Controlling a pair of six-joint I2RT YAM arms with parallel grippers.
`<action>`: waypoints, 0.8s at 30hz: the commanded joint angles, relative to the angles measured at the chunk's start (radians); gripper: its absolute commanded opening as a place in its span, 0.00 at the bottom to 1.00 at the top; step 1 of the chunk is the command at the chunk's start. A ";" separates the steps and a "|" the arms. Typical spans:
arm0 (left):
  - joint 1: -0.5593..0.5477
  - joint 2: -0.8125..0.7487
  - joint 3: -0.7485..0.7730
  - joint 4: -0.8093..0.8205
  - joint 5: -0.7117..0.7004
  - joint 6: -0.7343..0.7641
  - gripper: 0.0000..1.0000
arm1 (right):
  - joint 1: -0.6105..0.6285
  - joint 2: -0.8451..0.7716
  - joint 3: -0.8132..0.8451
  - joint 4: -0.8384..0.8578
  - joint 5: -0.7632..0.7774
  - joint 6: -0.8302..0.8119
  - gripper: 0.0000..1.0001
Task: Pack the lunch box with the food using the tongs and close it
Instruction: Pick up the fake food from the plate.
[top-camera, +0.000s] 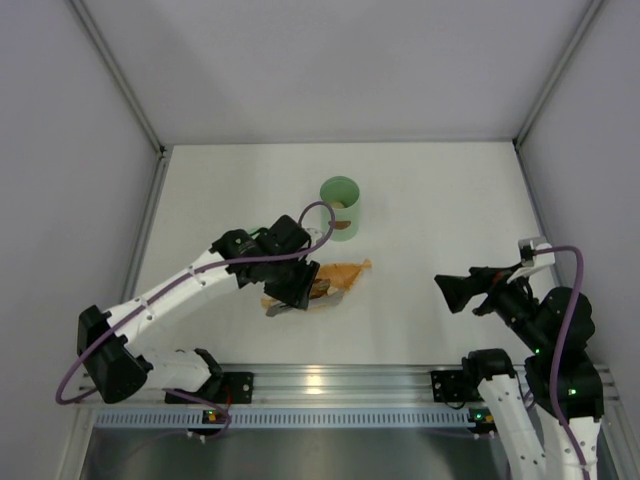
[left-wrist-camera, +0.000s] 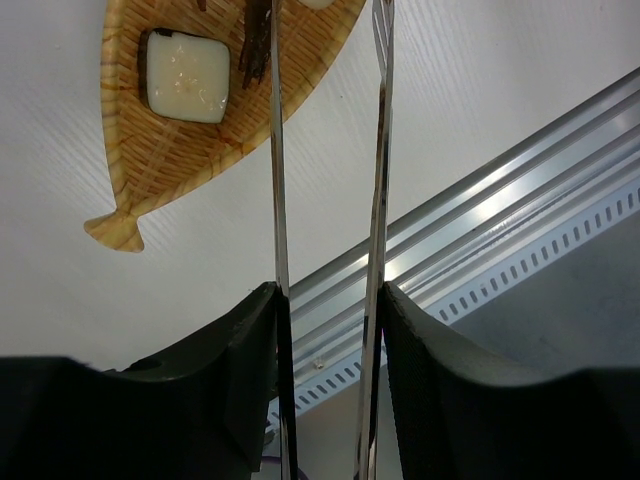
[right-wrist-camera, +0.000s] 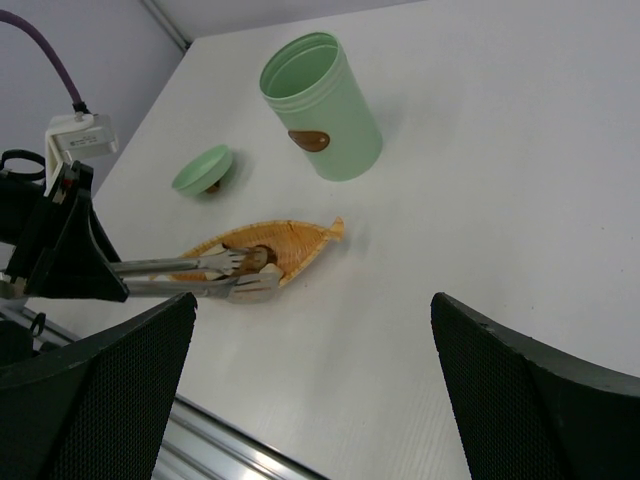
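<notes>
The pale green lunch box (right-wrist-camera: 322, 108) stands open and upright on the white table, and its lid (right-wrist-camera: 202, 168) lies apart to its left. My left gripper (left-wrist-camera: 330, 290) is shut on the tongs (left-wrist-camera: 378, 150), one arm against each finger. The tongs' tips (right-wrist-camera: 228, 264) reach over the orange leaf-shaped tray (right-wrist-camera: 290, 240), with a dark brown piece of food (right-wrist-camera: 257, 257) between them. A white square piece (left-wrist-camera: 185, 75) also lies in the tray. My right gripper (right-wrist-camera: 312, 395) hangs open to the right, with nothing between its fingers.
The aluminium rail (left-wrist-camera: 500, 190) runs along the table's near edge, close behind the tongs. In the top view the lunch box (top-camera: 340, 207) stands just beyond the tray (top-camera: 345, 275), and grey walls enclose the table on three sides.
</notes>
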 joint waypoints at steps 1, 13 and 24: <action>-0.005 0.012 0.000 0.046 -0.003 -0.005 0.49 | 0.007 -0.015 -0.003 -0.010 0.007 -0.012 0.99; -0.005 0.037 0.031 0.059 0.007 -0.003 0.45 | 0.009 -0.017 0.003 -0.018 0.012 -0.015 1.00; -0.005 0.032 0.072 0.046 0.000 0.004 0.40 | 0.009 -0.018 0.000 -0.018 0.015 -0.015 0.99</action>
